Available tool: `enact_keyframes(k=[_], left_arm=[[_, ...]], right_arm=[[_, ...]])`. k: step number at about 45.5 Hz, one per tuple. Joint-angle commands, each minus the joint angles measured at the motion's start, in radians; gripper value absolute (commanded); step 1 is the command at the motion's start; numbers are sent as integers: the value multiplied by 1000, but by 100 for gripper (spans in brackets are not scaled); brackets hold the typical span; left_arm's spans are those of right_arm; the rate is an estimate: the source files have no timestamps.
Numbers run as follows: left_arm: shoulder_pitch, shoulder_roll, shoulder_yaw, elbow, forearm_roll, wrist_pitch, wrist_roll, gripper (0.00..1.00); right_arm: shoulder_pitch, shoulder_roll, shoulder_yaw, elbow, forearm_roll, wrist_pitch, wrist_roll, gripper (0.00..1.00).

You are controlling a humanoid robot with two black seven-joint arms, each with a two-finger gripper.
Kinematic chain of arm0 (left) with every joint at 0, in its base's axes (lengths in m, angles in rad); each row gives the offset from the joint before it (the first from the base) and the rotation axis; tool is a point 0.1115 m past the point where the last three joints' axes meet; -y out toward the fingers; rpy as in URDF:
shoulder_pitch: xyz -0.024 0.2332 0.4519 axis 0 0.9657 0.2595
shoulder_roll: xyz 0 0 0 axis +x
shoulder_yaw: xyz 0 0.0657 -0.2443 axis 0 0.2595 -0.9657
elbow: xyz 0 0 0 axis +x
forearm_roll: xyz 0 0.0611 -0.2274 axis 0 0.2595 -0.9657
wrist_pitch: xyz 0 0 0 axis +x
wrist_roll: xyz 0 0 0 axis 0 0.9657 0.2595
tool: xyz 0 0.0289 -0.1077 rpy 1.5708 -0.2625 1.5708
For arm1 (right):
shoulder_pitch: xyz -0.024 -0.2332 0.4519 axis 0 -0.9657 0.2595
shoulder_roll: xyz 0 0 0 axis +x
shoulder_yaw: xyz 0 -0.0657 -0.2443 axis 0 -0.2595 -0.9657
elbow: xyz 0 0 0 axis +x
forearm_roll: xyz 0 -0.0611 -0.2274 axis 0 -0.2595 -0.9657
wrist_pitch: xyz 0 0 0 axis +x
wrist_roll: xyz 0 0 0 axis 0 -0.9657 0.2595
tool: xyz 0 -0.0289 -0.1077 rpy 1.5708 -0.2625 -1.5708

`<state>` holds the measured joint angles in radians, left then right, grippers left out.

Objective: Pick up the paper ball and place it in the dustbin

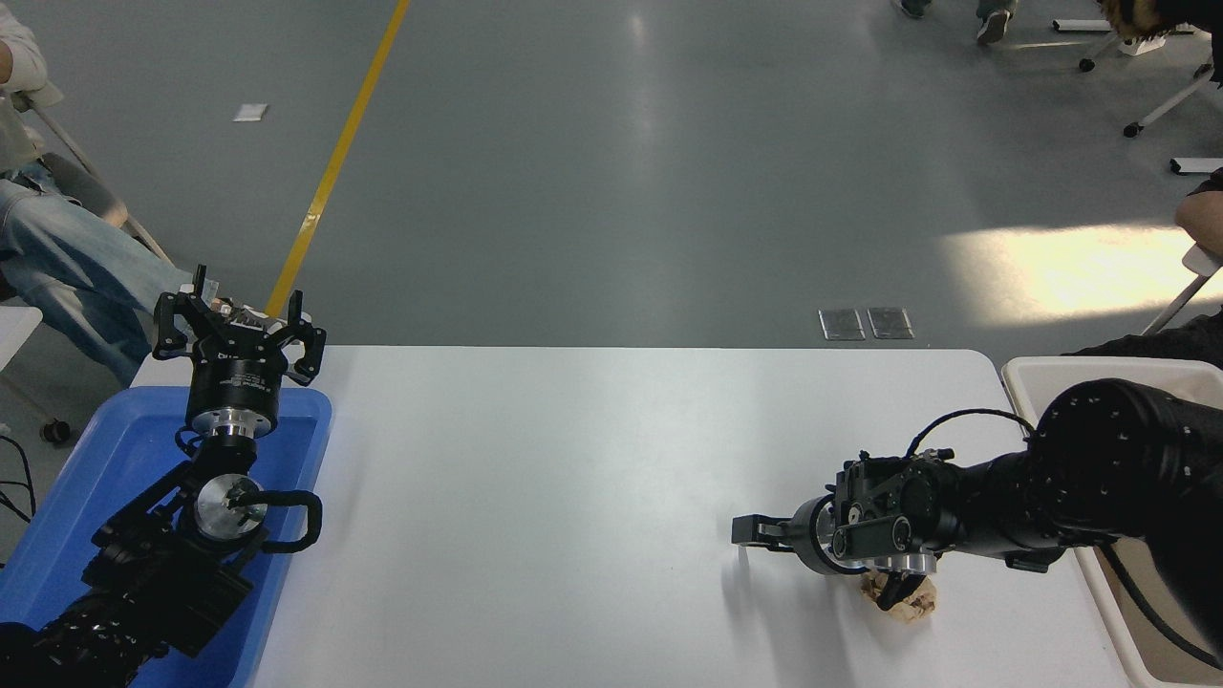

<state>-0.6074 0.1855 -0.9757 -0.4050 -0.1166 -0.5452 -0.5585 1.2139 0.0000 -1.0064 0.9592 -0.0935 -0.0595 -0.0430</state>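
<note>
The tan crumpled paper ball [910, 600] lies on the white table [573, 478] near its front right. My right gripper [822, 566] hovers low right over it, reaching in from the right. It looks open: one black finger [755, 530] sticks out to the left, away from the ball, and another [893, 591] rests against the ball's top. The gripper body hides part of the ball. The cream-white dustbin [1024, 371] stands at the table's right edge, mostly behind my right arm. My left gripper [239, 320] is parked open at the far left.
A shallow blue tray [306, 420] sits at the table's left end under my left arm. A person in jeans [67, 258] sits beyond the far left corner, and another person's arm [1199, 215] shows at the right edge near chair legs.
</note>
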Motion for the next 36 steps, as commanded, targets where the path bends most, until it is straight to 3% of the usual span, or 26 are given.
enact_keyframes(k=[1,22,36], left_arm=[[2,-1,-3,0,0,-1,0,99],[0,3,2,0,-5,-1,-1,99],[0,3,2,0,-6,-1,-1,99]], right_arm=[[-4,0,0,-1,0,1,0,100],[61,0,-4,32,1,14,0,100],[378,0,-12,294,5,85,0,100]])
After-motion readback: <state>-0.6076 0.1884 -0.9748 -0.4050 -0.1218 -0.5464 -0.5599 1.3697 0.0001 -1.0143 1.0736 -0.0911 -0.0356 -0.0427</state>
